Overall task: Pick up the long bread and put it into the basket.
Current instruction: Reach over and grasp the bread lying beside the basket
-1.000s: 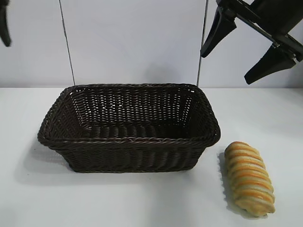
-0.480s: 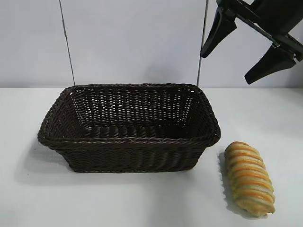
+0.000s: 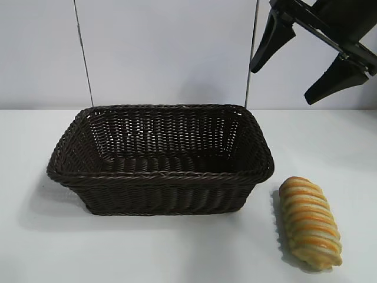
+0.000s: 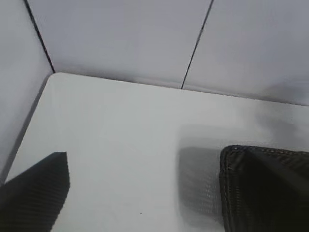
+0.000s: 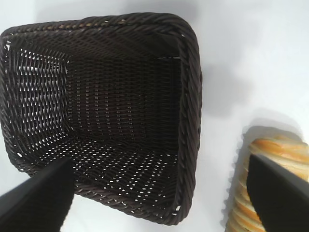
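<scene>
So here's what you've got: the basket (image 3: 160, 159) sits on the white bench (image 3: 177, 253), a bit toward the left side and roughly mid-depth, with its long side facing the camera. The long bread (image 3: 310, 223) lies flat on the bench near the front right corner, just beside the basket's right end but not touching it, a thin strip of bare bench between the 2. It's lengthwise, running front to back and slightly angled.

Your right gripper (image 3: 306, 62) hangs high over the back right of the bench, well above everything, jaws spread wide, its 2 dark fingers (image 3: 271, 41) pointing down and left. From the right wrist view you're looking down at the basket's (image 5: 190, 121) open interior with the bread (image 5: 270, 179) off its right end, and 1 fingertip overlaps the loaf in that view.

The left gripper isn't visible in the exterior view. In the left wrist view 2 dark fingers show, 1 over the bench's left side, the other over a basket corner (image 4: 263, 186), so its jaws are spread wide.

Room-wise: bare bench all around the bread on its right and front, plus a wide strip in front of the basket. Only the basket's right wall stands between loaf and interior. A pale wall (image 3: 171, 53) with 2 thin dark seams runs along the back edge.
</scene>
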### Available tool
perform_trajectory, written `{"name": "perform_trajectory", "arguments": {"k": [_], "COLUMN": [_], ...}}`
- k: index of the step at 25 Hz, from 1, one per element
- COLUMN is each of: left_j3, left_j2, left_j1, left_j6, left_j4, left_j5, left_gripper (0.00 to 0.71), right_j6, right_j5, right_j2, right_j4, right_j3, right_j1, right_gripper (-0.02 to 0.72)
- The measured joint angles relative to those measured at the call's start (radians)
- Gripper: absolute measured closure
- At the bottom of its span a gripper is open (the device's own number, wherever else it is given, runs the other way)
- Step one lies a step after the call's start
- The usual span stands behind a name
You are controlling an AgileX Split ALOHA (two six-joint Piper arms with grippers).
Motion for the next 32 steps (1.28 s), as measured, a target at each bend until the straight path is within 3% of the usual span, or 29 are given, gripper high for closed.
{"name": "perform_trajectory", "arguments": {"k": [5,11,17,20,27,32], "left_j3": [0.225,0.41,0.549,0.61,0.733,0.734], "left_j2": [-0.258,-0.544,-0.648,-0.654,-0.654,-0.661], "left_j1": [0.0,0.0,0.0,0.0,0.0,0.0], "left_j6": [0.045,0.044,-0.009,-0.011,-0.004,0.026], "left_j4": [0.003,0.006,0.005,-0.014,-0.055,-0.09], "left_j5": [-0.058,-0.019,0.033,0.035,0.04,0.038], "left_gripper": [0.016,0.016,0.016,0.016,0.016,0.016], "right_j6": [-0.001,-0.008,-0.034,-0.024,0.075,0.088], "right_j5": [0.0,0.0,0.015,0.043,0.109,0.13], "right_j2": [0.0,0.0,-0.003,-0.021,-0.137,-0.214], "right_j4": [0.0,0.0,-0.016,-0.089,-0.297,-0.326], "right_j3": [0.0,0.0,0.0,0.0,0.0,0.042], "right_j1": [0.0,0.0,0.0,0.0,0.0,-0.028], "right_gripper": [0.008,0.008,0.008,0.008,0.008,0.008]}}
